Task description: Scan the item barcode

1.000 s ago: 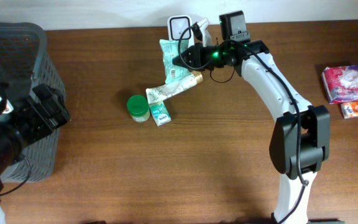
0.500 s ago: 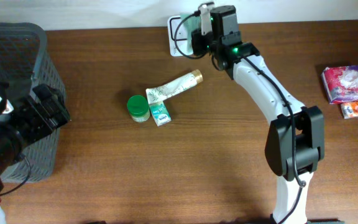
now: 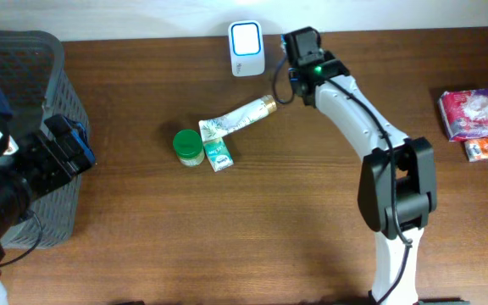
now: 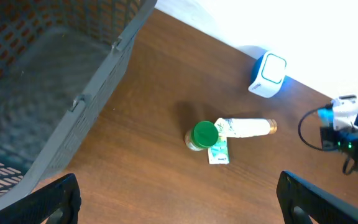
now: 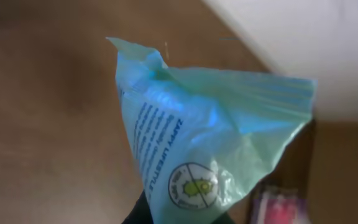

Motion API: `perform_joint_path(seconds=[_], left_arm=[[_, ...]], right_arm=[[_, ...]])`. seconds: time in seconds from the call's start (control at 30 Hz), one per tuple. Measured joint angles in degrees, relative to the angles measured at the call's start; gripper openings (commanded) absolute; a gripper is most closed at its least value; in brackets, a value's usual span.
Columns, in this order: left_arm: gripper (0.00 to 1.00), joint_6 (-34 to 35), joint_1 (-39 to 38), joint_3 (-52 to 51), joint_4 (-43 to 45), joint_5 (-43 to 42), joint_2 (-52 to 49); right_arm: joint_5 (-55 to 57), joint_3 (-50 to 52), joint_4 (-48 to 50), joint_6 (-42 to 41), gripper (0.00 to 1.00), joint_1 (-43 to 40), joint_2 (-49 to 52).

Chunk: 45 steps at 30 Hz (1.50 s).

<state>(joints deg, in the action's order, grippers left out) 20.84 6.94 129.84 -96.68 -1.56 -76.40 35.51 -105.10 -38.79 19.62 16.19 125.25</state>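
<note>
A light green printed pouch (image 5: 210, 137) fills the right wrist view, pinched at its lower end by my right gripper (image 5: 179, 219), which is shut on it. Overhead, that right gripper (image 3: 298, 44) hangs at the table's back edge, just right of the white scanner (image 3: 246, 37) with its lit blue face; the pouch is hidden under the wrist there. My left gripper (image 4: 179, 208) is open and holds nothing, raised high over the table's left side beside the basket. The left wrist view also shows the scanner (image 4: 268, 74) far off.
A green-lidded jar (image 3: 188, 146), a small green box (image 3: 218, 155) and a white tube (image 3: 240, 117) lie together left of centre. A grey basket (image 3: 24, 68) fills the far left. A pink packet (image 3: 473, 113) and an orange one (image 3: 483, 149) lie at the right edge.
My right gripper has swung the pouch away from the scanner's face, rightwards along the back edge. The pouch no longer shows overhead. The left arm has not moved.
</note>
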Motion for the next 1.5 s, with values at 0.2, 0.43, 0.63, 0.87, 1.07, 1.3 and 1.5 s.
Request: perform_joint_path(seconds=[0.2,0.43,0.63,0.87,1.07,1.3,1.5], left_arm=[[0.99,0.0,0.0,0.0,0.0,0.0,0.0],[0.99,0.0,0.0,0.0,0.0,0.0,0.0],[0.99,0.0,0.0,0.0,0.0,0.0,0.0],[0.99,0.0,0.0,0.0,0.0,0.0,0.0],[0.99,0.0,0.0,0.0,0.0,0.0,0.0],[0.99,0.0,0.0,0.0,0.0,0.0,0.0],[0.99,0.0,0.0,0.0,0.0,0.0,0.0]], right_arm=[[-1.7,1.1,-12.4,-15.4,0.05,-8.3,0.0],[-5.3,8.5,-13.4,-17.8,0.15,-8.3,0.0],[-9.9,8.6,-13.7,-18.0,0.59,-5.3,0.0],[-10.4,8.6,-13.7,-18.1,0.68,4.2,0.0],[-3.1,8.6,-15.5,-18.1,0.15,7.5,0.0],[11.3,8.6,-16.7,-18.1,0.12,6.7,0.0],[-9.7,8.6,-14.7,-18.0,0.49,2.7,0.0]])
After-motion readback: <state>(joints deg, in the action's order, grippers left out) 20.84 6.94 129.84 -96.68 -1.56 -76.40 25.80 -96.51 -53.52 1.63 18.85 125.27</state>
